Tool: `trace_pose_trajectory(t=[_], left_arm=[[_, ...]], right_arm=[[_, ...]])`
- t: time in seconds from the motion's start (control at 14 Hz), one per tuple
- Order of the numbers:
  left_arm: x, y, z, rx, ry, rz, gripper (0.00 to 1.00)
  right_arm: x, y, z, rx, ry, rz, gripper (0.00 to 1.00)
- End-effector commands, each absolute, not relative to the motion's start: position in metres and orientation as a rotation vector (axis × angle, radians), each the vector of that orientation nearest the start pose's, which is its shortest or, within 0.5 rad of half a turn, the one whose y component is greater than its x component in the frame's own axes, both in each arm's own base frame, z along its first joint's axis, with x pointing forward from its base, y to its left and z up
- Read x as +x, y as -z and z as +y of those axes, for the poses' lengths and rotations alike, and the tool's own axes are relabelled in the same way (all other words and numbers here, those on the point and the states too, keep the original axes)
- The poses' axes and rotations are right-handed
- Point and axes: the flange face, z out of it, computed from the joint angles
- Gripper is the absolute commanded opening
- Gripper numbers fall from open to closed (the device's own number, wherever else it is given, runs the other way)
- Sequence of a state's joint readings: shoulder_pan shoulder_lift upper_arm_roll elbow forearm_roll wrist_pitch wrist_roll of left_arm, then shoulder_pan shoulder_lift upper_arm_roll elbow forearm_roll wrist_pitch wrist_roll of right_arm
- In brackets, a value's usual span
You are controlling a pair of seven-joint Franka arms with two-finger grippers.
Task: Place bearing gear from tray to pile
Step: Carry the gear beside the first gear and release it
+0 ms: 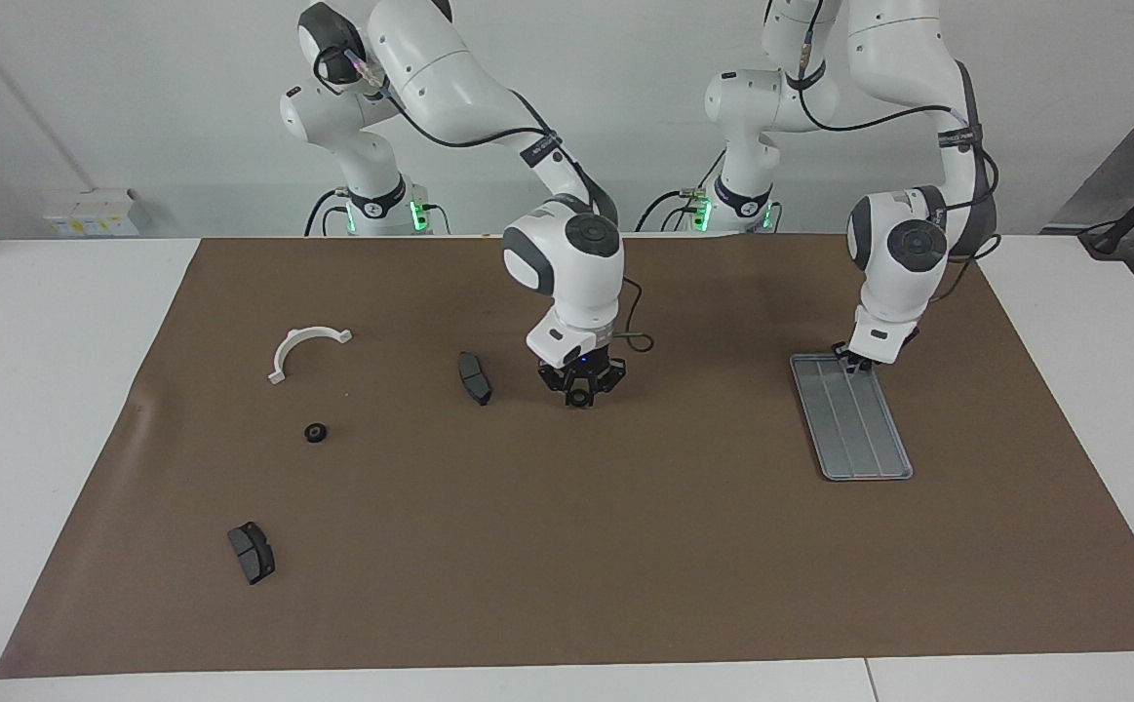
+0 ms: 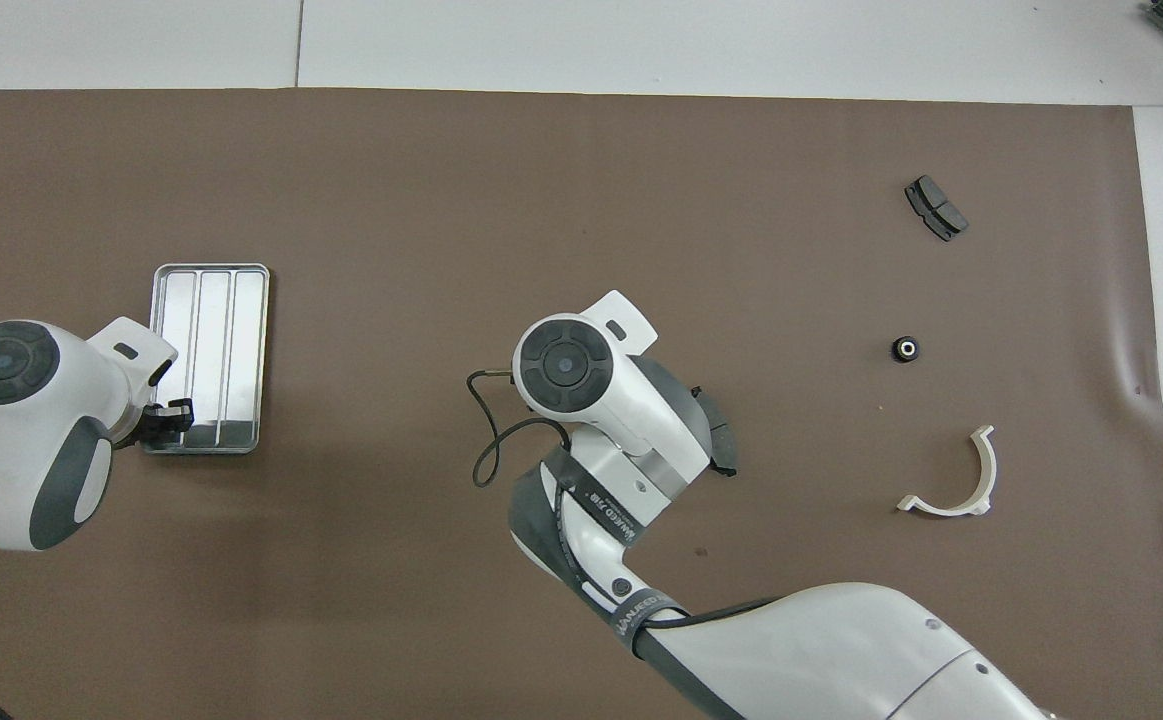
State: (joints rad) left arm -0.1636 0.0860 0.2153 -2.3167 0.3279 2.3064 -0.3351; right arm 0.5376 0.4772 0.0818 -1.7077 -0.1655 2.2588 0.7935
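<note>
**Right gripper carrying the gear, with the pile lying toward the right arm's end of the table**

At the centre of the facing frame, the right gripper (image 1: 579, 392) is hanging low over the brown mat (image 1: 625, 546), its fingers seemingly clamping a small black ring-shaped bearing gear (image 1: 580, 399). The pile is spreading from there toward the right arm's end. A dark grey curved brake pad (image 1: 475, 377) is lying just beside the gripper. A white semicircular plastic bracket (image 1: 305, 349) and a second black gear (image 1: 315, 432) are lying well apart from it, and another pad (image 1: 252, 552) is sitting low in the frame. The right arm is the nearer one. The left gripper (image 1: 851, 361) is waiting over the robot-side end of the bare grey-blue ridged metal tray (image 1: 859, 439); I cannot tell its finger state.
</note>
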Motion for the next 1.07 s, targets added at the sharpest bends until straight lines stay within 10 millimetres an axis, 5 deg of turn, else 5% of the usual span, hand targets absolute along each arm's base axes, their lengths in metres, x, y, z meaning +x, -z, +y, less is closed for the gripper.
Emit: trace_pose_trajectory(t=[0.0, 0.14, 0.43, 0.79, 1.0], left_arm=[[0.501, -0.299, 0.035, -2.861, -0.059, -0.217, 0.4], [0.501, -0.299, 0.035, -2.861, -0.059, -0.217, 0.35], [0.5, -0.298, 0.035, -2.859, -0.063, -0.213, 0.25], [0.502, -0.301, 0.036, -2.854, -0.072, -0.217, 0.13], [0.52, -0.319, 0.032, -2.824, -0.062, -0.2, 0.1]], right_arm=[[0.541, -0.356, 0.298, -3.191, 0.199, 0.113, 0.06], [0.526, -0.355, 0.256, -3.197, 0.205, 0.082, 0.06], [0.54, -0.333, 0.164, -3.218, 0.148, -0.005, 0.06], [0.518, -0.309, 0.129, -3.242, 0.038, -0.005, 0.07], [0.512, -0.303, 0.124, -3.228, -0.002, 0.024, 0.21]])
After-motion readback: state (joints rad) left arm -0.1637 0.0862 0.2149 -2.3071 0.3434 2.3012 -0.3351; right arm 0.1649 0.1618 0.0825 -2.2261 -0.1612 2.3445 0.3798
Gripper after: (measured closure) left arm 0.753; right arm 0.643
